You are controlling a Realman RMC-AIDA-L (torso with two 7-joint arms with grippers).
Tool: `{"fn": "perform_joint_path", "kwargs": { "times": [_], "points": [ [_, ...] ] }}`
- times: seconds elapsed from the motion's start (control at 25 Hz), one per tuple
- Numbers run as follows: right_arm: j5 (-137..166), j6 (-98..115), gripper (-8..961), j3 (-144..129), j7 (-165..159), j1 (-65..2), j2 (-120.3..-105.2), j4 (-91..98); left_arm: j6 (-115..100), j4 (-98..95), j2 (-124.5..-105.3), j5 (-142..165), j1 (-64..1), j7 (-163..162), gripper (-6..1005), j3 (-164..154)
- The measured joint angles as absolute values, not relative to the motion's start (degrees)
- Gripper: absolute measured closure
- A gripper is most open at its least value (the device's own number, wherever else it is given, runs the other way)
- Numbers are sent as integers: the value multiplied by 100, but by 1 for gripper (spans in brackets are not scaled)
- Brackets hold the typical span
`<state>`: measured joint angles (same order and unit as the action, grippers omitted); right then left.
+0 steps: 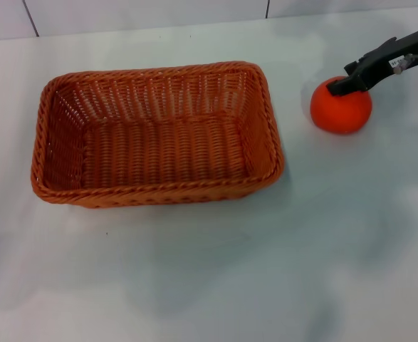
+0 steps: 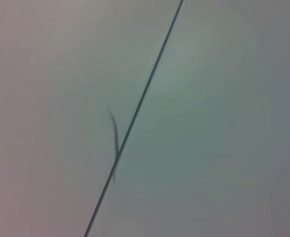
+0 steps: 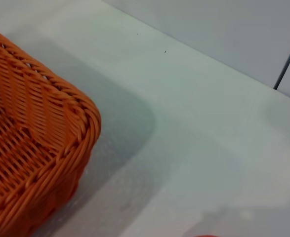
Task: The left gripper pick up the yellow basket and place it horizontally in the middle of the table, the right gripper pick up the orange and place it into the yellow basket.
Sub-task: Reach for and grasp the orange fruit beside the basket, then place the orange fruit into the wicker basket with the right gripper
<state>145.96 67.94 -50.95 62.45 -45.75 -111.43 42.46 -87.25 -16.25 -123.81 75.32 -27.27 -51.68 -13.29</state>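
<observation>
Now, done: woven orange-brown rectangular basket [image 1: 155, 135] lies horizontally, mid white tabletop [image 1: 209, 285].
Right: my right end effector [image 1: 345, 83] touches small round orange [image 1: 340, 105]; grip unclear.

The right gripper [image 1: 352, 80] has black fingers (small white label), silver-grey wrist.

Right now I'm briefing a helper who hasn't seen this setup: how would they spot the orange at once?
Start at the white table and find the big woven basket lying on it. Look to the robot's right of the basket, across a strip of bare tabletop: the orange sits there, with the right hand at its top. It is the only small, round, smooth thing.
</observation>
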Motion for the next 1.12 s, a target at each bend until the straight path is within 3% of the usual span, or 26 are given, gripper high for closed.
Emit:
{"fn": "perform_joint_path", "kwargs": {
  "times": [0.16,0.56,1.12],
  "points": [
    [14598,6796,256,-5141,6247,-4581,-11145,4231,-8720,-1625,-12376,7532,-2749,-5208,292,-1327],
    [14595,6793,737,-5124,6253,-4532,-11103,4177,-8715,-1625,-12365,7532,-2775,-5260,292,-1301],
    [13042,6724,870,-4056,7017,-4309,-11095,4163,-8668,-1626,-12366,7532,-2754,-5300,293,-1318]
  ]
}}
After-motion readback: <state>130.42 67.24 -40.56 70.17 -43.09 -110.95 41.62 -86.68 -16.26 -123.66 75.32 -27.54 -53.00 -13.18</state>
